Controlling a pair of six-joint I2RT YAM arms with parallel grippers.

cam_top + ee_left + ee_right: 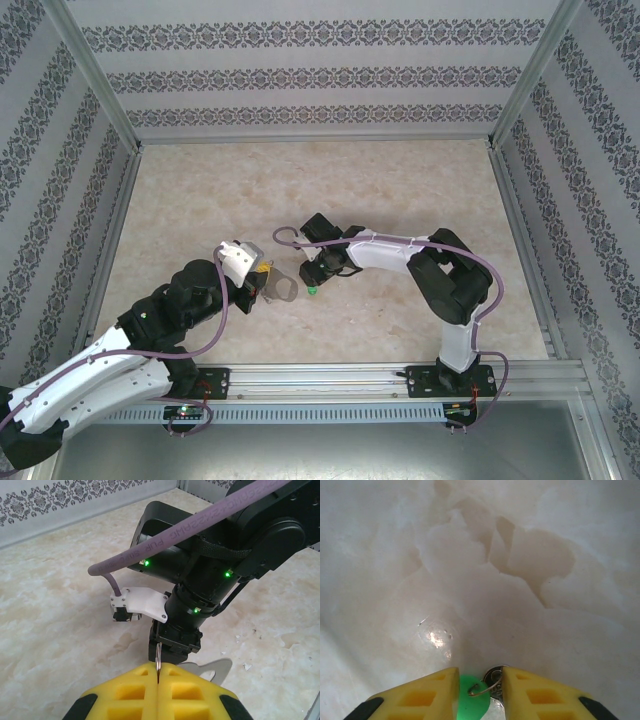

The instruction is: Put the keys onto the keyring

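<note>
The left gripper [158, 676], pads pressed together, pinches the thin metal keyring [158, 652]. At its 3 o'clock the right gripper [480, 680], slightly apart, is around the green key [470, 701].

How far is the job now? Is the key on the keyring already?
Done: left gripper is shut on the keyring, right gripper still part open around the key. In hand: the two grippers face each other closely. To do: the threading; no join can be seen.

Over the marbled tabletop [400, 190], the right gripper [313, 275] sits just behind the green key [312, 290]; the left gripper [265, 283] is near, to the key's left.
</note>
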